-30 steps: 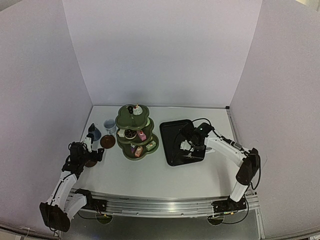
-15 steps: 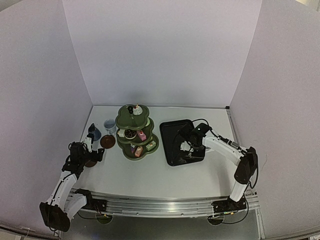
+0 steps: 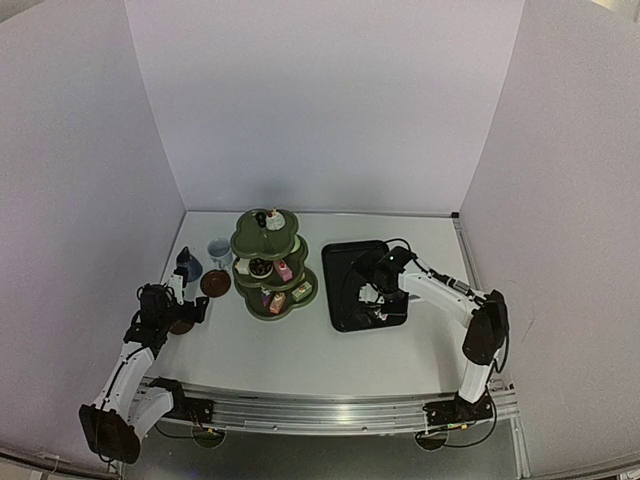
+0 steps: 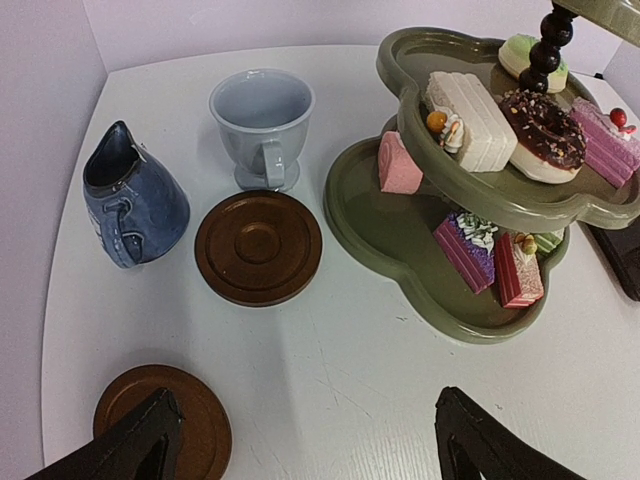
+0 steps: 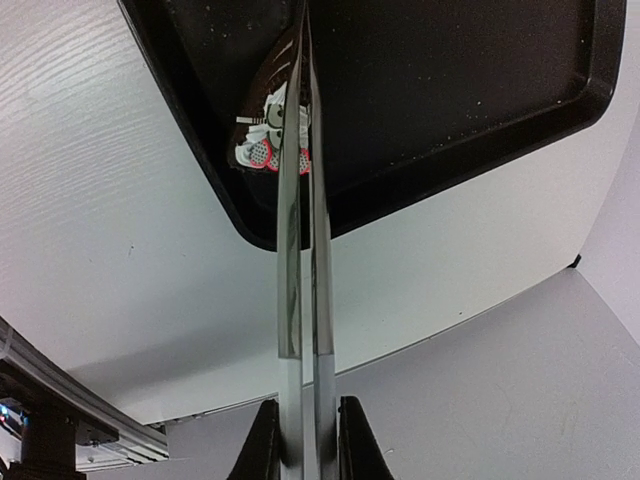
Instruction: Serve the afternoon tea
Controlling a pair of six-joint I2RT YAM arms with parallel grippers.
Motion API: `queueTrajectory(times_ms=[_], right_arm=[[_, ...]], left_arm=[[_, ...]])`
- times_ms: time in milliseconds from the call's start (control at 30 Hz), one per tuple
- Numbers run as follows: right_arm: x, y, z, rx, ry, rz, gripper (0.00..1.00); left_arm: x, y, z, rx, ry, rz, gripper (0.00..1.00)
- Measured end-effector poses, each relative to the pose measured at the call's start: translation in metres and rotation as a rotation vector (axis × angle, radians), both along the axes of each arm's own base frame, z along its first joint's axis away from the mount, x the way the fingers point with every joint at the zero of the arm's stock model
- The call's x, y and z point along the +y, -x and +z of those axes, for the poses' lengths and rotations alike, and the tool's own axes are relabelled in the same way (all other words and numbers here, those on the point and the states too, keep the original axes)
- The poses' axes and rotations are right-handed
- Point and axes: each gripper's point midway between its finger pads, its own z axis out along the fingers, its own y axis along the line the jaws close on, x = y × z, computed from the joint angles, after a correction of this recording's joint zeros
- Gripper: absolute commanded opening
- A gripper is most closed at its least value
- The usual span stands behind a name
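Top view: the olive three-tier stand (image 3: 265,314) stands mid-desk (image 3: 300,350). The left jaws hang low over a saucer (image 3: 183,326), and the right jaws are over the black tray (image 3: 335,250). Left wrist: the jaws are wide apart and empty. A dark-blue jug (image 4: 132,195), an upright pale cup (image 4: 262,125) and a second saucer (image 4: 258,247) lie beside the stand of cakes (image 4: 545,115). Right wrist: the jaws are clamped on the tongs (image 5: 300,250), whose blades are pressed together. A dark-brown cake with white and red decoration sits just beside them on the tray.

Overhead and left-wrist views, common stand (image 4: 385,225)
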Motion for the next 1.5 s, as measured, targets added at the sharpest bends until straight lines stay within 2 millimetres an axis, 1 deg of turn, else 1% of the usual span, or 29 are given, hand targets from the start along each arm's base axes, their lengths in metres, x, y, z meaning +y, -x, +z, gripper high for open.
queueTrajectory(times_ms=[133, 300, 433, 567, 700, 767, 900, 933, 1033, 1133, 1200, 1300, 1500], right_arm=[[0.003, -0.008, 0.013, -0.042, -0.005, 0.007, 0.0], [0.013, -0.028, 0.046, -0.153, -0.044, 0.014, 0.0], [0.027, -0.036, 0.073, -0.234, -0.074, 0.041, 0.0], [0.054, -0.034, 0.11, -0.327, -0.126, 0.113, 0.0], [0.088, -0.024, 0.161, -0.441, -0.225, 0.205, 0.0], [0.102, -0.016, 0.183, -0.486, -0.264, 0.254, 0.0], [0.122, -0.002, 0.204, -0.522, -0.286, 0.359, 0.0], [0.127, -0.001, 0.209, -0.531, -0.293, 0.38, 0.0], [0.152, -0.001, 0.232, -0.593, -0.351, 0.433, 0.0], [0.172, -0.007, 0.245, -0.646, -0.392, 0.473, 0.0], [0.182, -0.011, 0.247, -0.668, -0.398, 0.495, 0.0], [0.197, -0.018, 0.244, -0.688, -0.402, 0.526, 0.0], [0.228, -0.035, 0.238, -0.739, -0.403, 0.576, 0.0]], left_arm=[[0.0, 0.0, 0.0, 0.0, 0.0, 0.0, 0.88], [0.0, 0.0, 0.0, 0.0, -0.001, 0.0, 0.88], [0.0, 0.0, 0.0, -0.002, -0.008, -0.004, 0.88], [0.0, 0.0, 0.0, -0.003, -0.013, -0.007, 0.88], [0.001, 0.0, 0.0, -0.005, -0.013, -0.006, 0.88], [0.001, 0.0, 0.001, -0.009, -0.013, -0.003, 0.88], [0.003, 0.0, 0.004, -0.017, -0.013, 0.004, 0.88], [0.003, 0.0, 0.004, -0.018, -0.013, 0.004, 0.88], [0.003, 0.0, 0.004, -0.02, -0.012, 0.004, 0.88], [0.003, 0.001, 0.005, -0.023, -0.011, 0.004, 0.88], [0.004, 0.001, 0.007, -0.027, -0.011, 0.006, 0.88], [0.005, 0.001, 0.007, -0.032, -0.011, 0.008, 0.88], [0.005, 0.004, 0.001, -0.018, -0.011, 0.008, 0.88]])
